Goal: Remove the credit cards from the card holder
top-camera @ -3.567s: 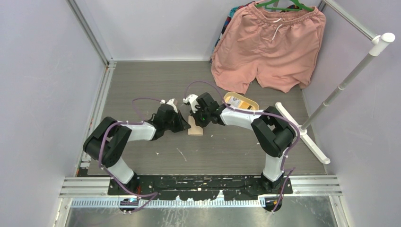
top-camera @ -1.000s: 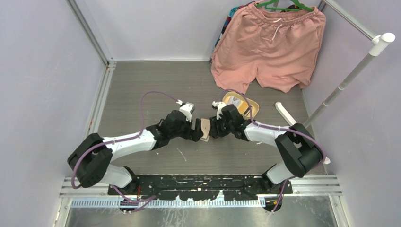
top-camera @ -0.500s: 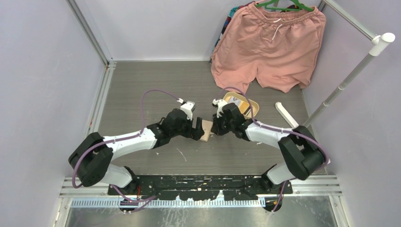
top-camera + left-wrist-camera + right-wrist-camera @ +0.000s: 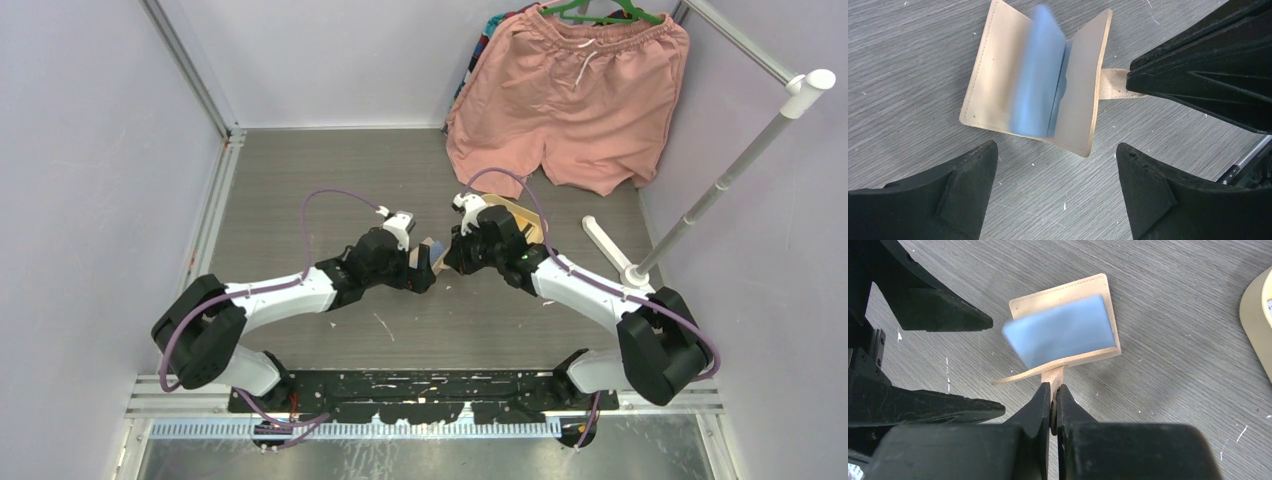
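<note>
We are gripping the wallet's (image 4: 1058,294) tab (image 4: 1054,374), right gripper (image 4: 1053,396) clamped on it; left gripper (image 4: 1055,149), jaws apart, should target the blue pocket (image 4: 1038,70) squarely.

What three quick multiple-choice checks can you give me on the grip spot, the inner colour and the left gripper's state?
1. Where does the right gripper pinch the card holder?
A. its snap tab
B. its fold
C. its far corner

2. What colour is the leaf standing up inside the open holder?
A. orange
B. green
C. pale blue

3. How is the left gripper?
A. shut on a card
B. open, holding nothing
C. shut on the holder

Answers:
1 A, the right wrist view shows the shut fingers clamped on the tab.
2 C, the leaf is blurred but plainly pale blue in both wrist views.
3 B, its fingers stand wide apart above the holder.
</note>
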### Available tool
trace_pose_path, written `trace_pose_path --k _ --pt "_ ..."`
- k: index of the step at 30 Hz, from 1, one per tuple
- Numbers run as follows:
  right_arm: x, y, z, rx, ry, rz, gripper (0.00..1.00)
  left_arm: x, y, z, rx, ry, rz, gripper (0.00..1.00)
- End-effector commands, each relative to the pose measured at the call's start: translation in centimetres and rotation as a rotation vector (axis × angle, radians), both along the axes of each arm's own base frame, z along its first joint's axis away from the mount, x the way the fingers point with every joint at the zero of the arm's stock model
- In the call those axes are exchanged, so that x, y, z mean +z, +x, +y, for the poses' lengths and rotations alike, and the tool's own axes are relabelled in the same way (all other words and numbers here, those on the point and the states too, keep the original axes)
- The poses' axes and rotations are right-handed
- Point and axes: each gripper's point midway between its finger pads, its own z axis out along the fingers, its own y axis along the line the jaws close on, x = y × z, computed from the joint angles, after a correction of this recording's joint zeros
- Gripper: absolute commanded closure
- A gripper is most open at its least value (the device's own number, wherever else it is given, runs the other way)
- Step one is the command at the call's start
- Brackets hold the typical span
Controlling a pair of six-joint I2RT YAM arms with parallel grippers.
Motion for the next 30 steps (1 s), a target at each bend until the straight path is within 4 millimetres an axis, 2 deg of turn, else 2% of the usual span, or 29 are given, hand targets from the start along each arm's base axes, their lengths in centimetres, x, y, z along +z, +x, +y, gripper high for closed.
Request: trace_pose_path --k 1,6,11,16,20,26,30 --pt "1.2 0.2 0.6 0.017 0.028 -0.028 0.99 1.4 0.9 -0.7 0.027 -0.047 -0.034 0.12" --pt "-1.0 -0.5 -0.5 -0.018 -0.009 0.009 0.99 0.9 1.4 1.3 0.111 -0.001 -0.049 0.12" --pt "-3.3 -1.0 -2.8 -0.108 -0.084 0.043 0.99 1.3 2.4 2.7 0.162 0.007 -0.056 0.11" --pt "-5.1 -0.5 -4.9 -0.235 -0.174 0.085 0.99 0.9 3.9 4.2 0.228 0.013 -0.035 0.11" --pt "-6.7 -0.5 -5.9 -0.303 -0.212 0.136 0.99 0.7 4.9 5.2 0.288 0.001 0.000 0.11" --pt "-7.2 -0.3 -6.1 -0.319 -0.233 0.155 0.99 -0.5 5.8 4.4 0.286 -0.005 0.099 0.13" --pt "-7.5 -0.3 -6.0 -0.316 -0.240 0.165 0.99 -1.9 5.5 3.0 0.278 -0.063 0.182 0.22"
